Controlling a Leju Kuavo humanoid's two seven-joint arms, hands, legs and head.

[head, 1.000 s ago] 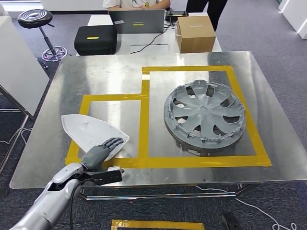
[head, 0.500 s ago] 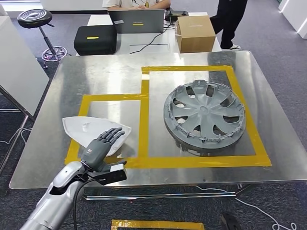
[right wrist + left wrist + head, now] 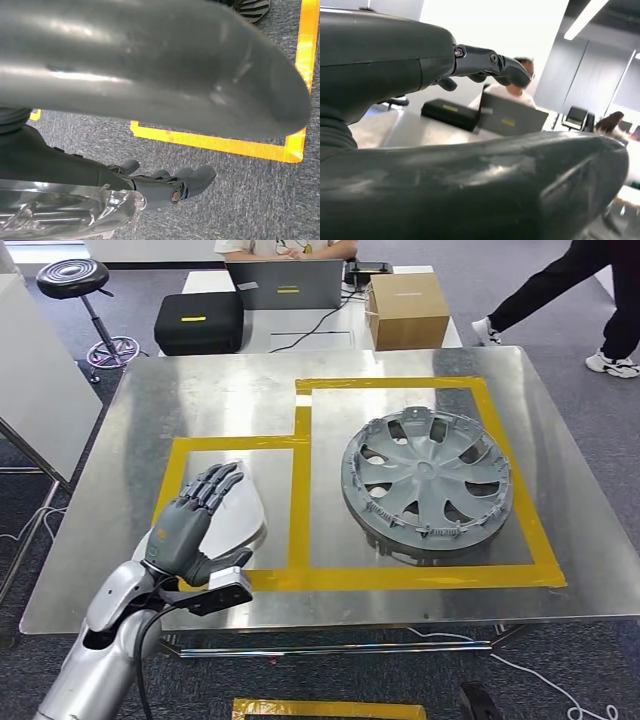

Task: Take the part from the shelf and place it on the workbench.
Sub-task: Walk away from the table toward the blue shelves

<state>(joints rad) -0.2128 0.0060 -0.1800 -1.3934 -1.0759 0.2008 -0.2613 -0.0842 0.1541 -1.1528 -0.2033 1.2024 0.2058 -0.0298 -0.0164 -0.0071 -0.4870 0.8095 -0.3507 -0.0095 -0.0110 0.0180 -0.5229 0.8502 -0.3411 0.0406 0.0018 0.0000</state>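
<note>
The white teardrop-shaped part [image 3: 246, 512] lies on the metal workbench [image 3: 226, 400], inside the left yellow-taped box [image 3: 300, 502]. My left hand [image 3: 189, 525] hovers over it with fingers stretched out and apart, hiding most of the part. In the left wrist view its fingers [image 3: 490, 62] and thumb have nothing between them. My right hand [image 3: 166, 187] hangs over the carpet with fingers straight and holds nothing.
A grey wheel cover [image 3: 426, 485] fills the right taped box. Behind the bench stand a cardboard box [image 3: 407, 308], a black case [image 3: 200, 322] and a laptop [image 3: 287, 285]. A person's legs [image 3: 573, 290] cross at the back right. A stool [image 3: 75, 280] is at the back left.
My left hand has lifted off the part's near edge and moved forward over it, and the part has turned, so its tip now shows at the lower left beside the hand. The person behind has walked to the right.
</note>
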